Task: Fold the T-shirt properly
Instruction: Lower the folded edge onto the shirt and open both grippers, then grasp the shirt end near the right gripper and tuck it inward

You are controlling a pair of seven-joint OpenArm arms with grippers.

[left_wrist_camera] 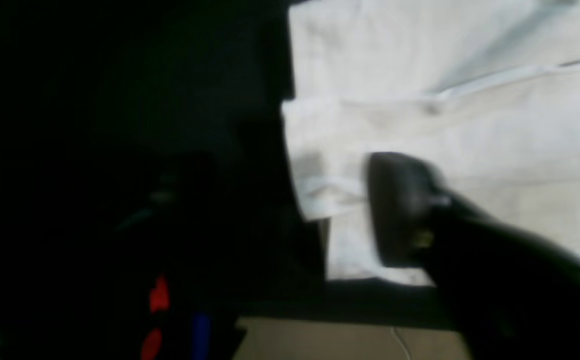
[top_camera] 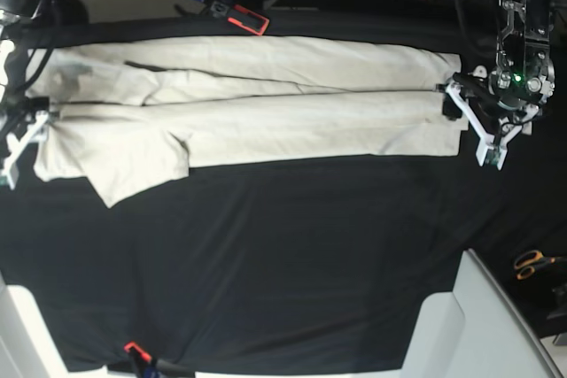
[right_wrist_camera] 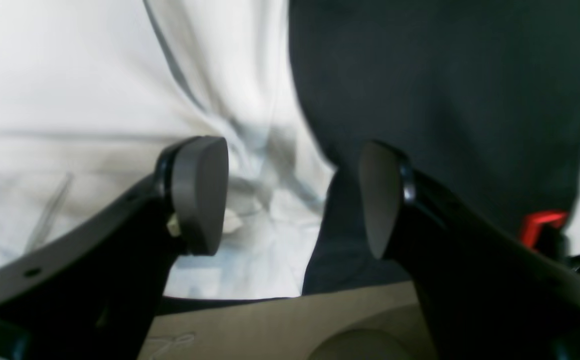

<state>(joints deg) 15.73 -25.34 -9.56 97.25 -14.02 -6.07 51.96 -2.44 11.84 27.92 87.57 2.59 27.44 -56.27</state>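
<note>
The cream T-shirt lies stretched sideways across the far part of the black tablecloth, folded lengthwise, with one sleeve sticking out toward the front left. My left gripper is open at the shirt's right end. In the blurred left wrist view one finger is over the shirt's corner; the other is lost in the dark. My right gripper is open at the shirt's left end, one pad over the cloth, one over the tablecloth. It also shows in the base view.
Orange-handled scissors lie at the right edge. A white panel stands at the front right. A red and blue clamp holds the tablecloth's far edge; a red clip holds the near edge.
</note>
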